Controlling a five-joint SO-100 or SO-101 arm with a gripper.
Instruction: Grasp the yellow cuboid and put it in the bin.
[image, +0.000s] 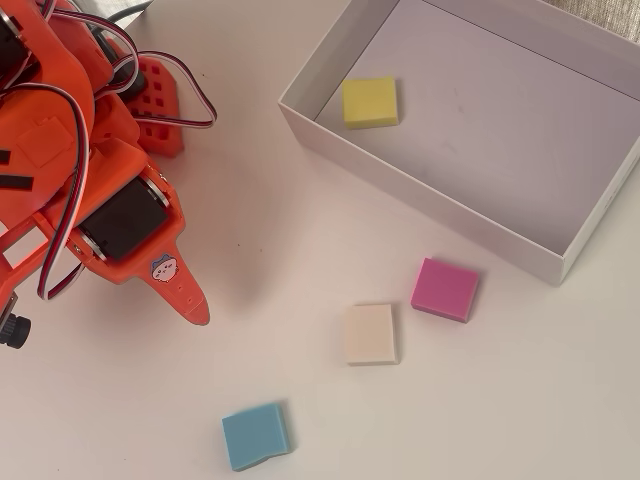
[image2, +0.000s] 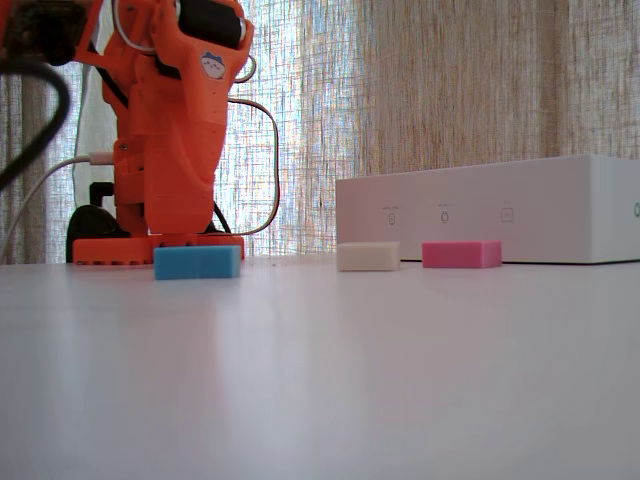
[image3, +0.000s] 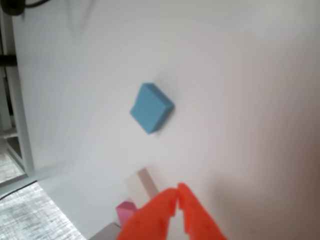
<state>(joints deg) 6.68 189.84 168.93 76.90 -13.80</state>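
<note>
The yellow cuboid (image: 369, 102) lies flat on the floor of the bin (image: 430, 200), in the corner nearest the arm in the overhead view. The bin (image2: 490, 210) shows only as a white wall in the fixed view, which hides the cuboid. My orange gripper (image: 195, 308) hovers over bare table left of the bin, well away from the cuboid. In the wrist view the gripper (image3: 177, 194) has its fingertips together with nothing between them, so it is shut and empty.
Three other blocks lie on the white table outside the bin: a pink one (image: 444, 289), a cream one (image: 371, 333) and a light-blue one (image: 256, 435). The arm's orange base (image2: 155, 245) stands behind the light-blue block (image2: 197, 262) in the fixed view.
</note>
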